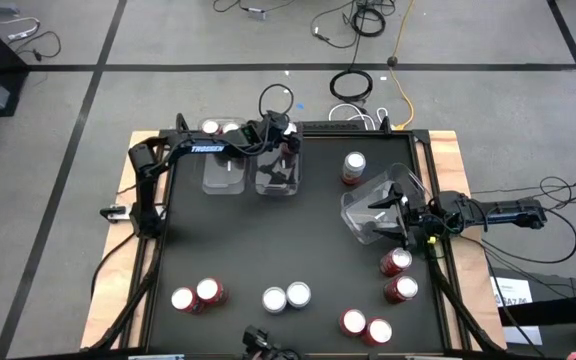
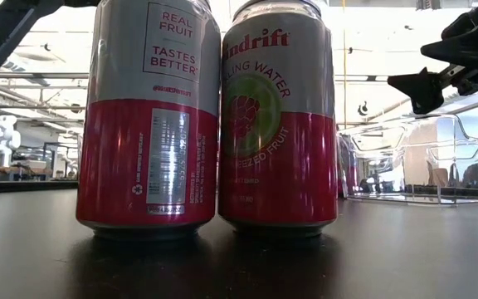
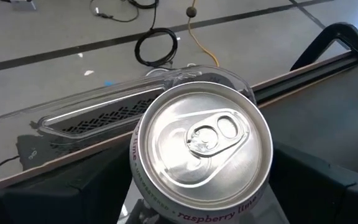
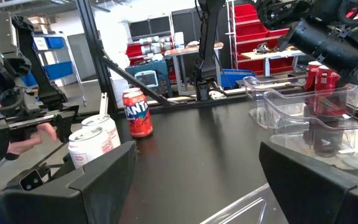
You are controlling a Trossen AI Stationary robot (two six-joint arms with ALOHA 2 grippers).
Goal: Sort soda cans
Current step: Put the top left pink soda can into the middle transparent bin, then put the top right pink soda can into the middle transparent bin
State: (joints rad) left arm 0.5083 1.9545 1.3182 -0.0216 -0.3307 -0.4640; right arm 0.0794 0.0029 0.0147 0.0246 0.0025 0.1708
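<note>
Clear plastic bins are serving as the landmark: 2 are standing side by side at the far edge of the black tabletop [image 1: 298,240], and the left hand [image 1: 286,150] is hovering over the right-hand bin [image 1: 276,172], fingers spread wide around a raspberry-lime can [image 3: 202,152] standing upright between them. 2 silver-topped cans [image 1: 220,129] are sitting in the left-hand bin [image 1: 224,172]. Right of these bins, the right hand [image 1: 386,208] is hovering, fingers wide apart, over a tilted third bin [image 1: 373,205]. Other cans are standing in pairs along the tabletop's near edge, including 2 white ones [image 1: 286,297].
</note>
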